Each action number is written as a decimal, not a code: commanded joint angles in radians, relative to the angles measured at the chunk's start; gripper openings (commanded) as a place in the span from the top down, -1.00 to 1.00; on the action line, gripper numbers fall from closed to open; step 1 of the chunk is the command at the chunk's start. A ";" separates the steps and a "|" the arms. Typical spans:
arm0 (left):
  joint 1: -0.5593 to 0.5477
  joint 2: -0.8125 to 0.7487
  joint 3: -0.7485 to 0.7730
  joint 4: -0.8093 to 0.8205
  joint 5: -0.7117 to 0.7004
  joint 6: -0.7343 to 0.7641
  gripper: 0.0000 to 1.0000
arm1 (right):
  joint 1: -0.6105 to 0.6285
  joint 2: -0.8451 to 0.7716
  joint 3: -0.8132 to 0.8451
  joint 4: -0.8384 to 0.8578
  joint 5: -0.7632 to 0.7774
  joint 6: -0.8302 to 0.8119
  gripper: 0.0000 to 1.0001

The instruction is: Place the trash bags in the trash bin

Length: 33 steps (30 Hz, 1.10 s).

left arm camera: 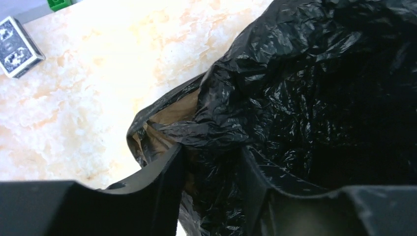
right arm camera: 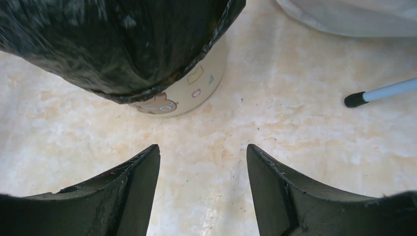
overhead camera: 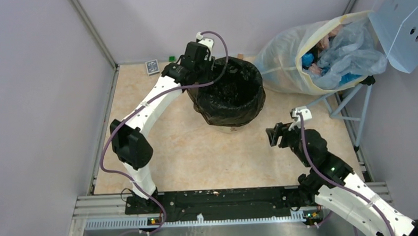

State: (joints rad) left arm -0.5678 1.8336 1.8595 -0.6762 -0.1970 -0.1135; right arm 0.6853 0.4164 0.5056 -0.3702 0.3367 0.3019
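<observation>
Far middle of the desk [overhead camera: 198, 155]: trash bin [right arm camera: 196, 88], upright, with the trash bag [overhead camera: 232, 93] draped in and over its rim; at the bin's far-left rim, left hand [left arm camera: 211, 150] part-open astride a fold of the bag, cannot tell whether pinching or loose; just there, bag still over the rim, thin film showing tan where light comes through; risks dragging it off if tugged, or tipping a likely light bin; toward the right edge, right hand [right arm camera: 203, 147] spread wide, holding nothing, apart from the bin, so no bracing against a slide.
</observation>
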 commanded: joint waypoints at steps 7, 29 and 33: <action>0.032 -0.285 -0.202 0.146 0.033 -0.151 -0.85 | -0.036 0.087 -0.126 0.288 0.087 0.004 -0.62; 0.394 -0.768 -1.504 1.176 0.031 -0.385 -0.97 | -0.524 0.488 -0.292 1.001 -0.044 -0.046 -0.97; 0.395 -0.703 -1.514 1.228 -0.004 -0.291 -0.98 | -0.524 0.538 -0.299 1.074 -0.067 -0.235 -0.97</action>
State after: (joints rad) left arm -0.1711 1.0866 0.3523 0.3515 -0.1444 -0.5026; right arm 0.1669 0.9176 0.2089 0.4992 0.2657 0.2497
